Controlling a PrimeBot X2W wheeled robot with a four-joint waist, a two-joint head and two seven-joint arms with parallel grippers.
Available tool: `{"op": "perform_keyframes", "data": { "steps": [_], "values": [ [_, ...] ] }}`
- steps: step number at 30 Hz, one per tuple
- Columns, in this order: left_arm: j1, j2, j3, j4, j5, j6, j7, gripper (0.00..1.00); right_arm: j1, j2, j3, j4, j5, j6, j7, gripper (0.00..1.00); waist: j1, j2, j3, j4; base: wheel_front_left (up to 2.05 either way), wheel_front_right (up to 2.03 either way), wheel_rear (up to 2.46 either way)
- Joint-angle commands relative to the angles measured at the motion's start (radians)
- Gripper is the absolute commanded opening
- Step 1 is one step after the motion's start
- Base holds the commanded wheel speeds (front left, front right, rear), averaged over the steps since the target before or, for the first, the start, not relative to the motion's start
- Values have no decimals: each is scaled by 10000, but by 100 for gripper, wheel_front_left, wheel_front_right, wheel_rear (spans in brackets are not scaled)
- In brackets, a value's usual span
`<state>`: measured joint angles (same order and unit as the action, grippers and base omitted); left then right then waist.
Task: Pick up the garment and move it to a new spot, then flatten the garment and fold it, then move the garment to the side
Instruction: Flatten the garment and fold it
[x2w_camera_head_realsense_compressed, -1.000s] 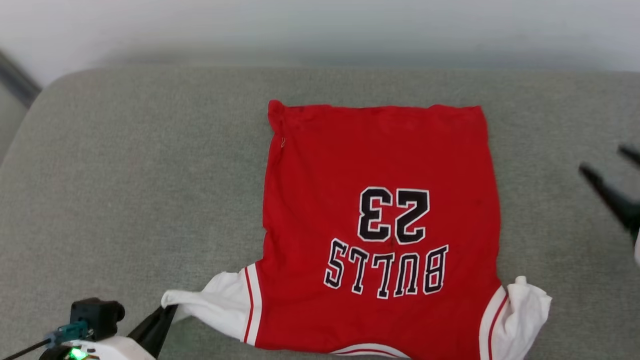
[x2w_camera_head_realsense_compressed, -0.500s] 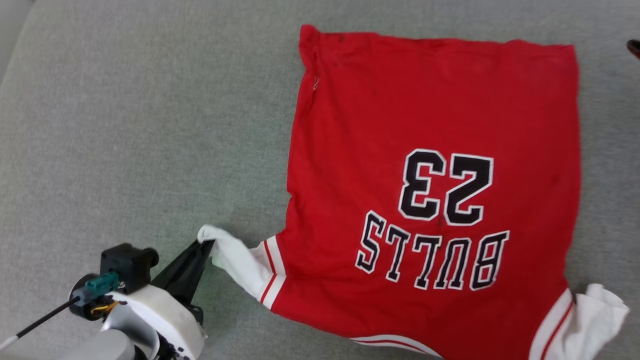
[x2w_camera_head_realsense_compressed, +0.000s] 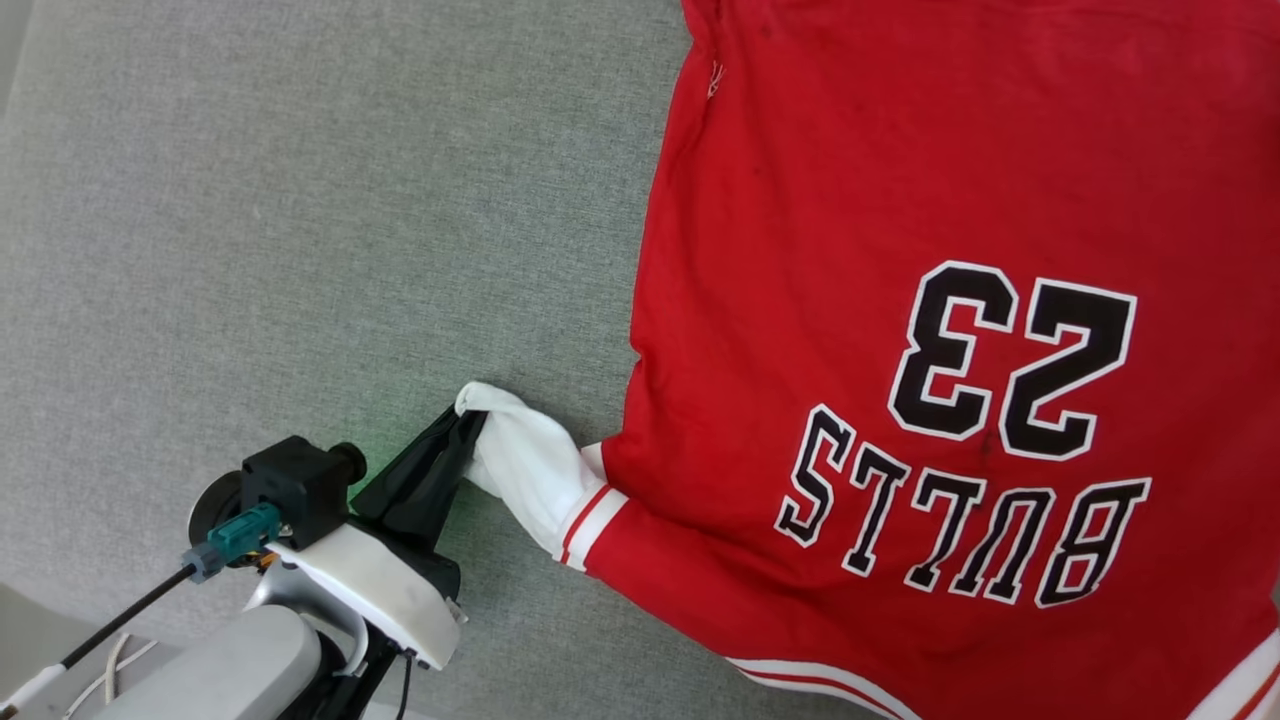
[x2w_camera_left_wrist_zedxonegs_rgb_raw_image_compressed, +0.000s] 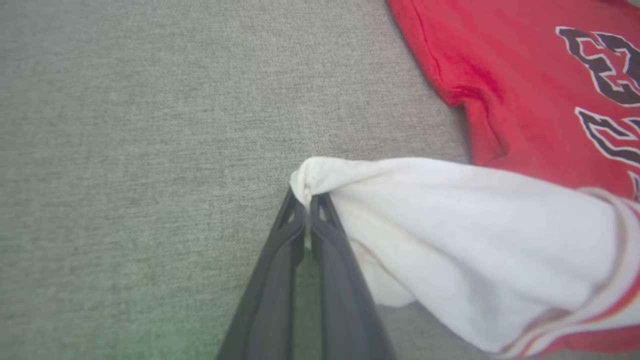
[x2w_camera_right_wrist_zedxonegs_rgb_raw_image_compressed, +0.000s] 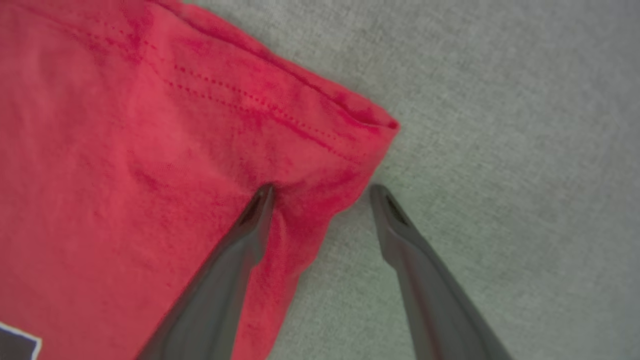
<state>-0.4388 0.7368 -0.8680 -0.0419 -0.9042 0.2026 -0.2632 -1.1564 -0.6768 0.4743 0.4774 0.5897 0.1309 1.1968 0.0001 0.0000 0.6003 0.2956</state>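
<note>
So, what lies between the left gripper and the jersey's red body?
Its white sleeve, pinched at the tip by the shut left gripper and ending in striped trim; the head view shows it.

Grey-green upholstered cushion (x2w_camera_head_realsense_compressed: 300, 220), finely woven and faintly heathered, spread flat and wide. Rounded edge at the upper left corner of the head view (a paler strip just beyond it). Slight green tint on the weave low in the left wrist view.

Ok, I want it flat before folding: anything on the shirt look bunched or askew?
Yes. The garment lies mostly flat, but its white sleeve is bunched into a twist, pinched in the left gripper's shut jaws.
</note>
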Motion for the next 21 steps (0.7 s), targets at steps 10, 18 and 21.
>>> {"op": "perform_keyframes", "data": {
  "steps": [10,18,21],
  "values": [
    [141,-118,267,302,103,-121,-9,0,744,394,-278,338,47,-3,-800,0,-1,0,-336,-109,0,0,0],
    [848,99,414,419,-61,-84,-16,0,824,-301,680,-782,729,-3,-2037,0,-1,0,-1806,-576,0,0,0],
    [1162,283,458,342,-195,38,0,0,1225,-846,978,-1519,1308,-3,-2472,0,-1,0,-2375,-818,0,0,0]
  ]
}}
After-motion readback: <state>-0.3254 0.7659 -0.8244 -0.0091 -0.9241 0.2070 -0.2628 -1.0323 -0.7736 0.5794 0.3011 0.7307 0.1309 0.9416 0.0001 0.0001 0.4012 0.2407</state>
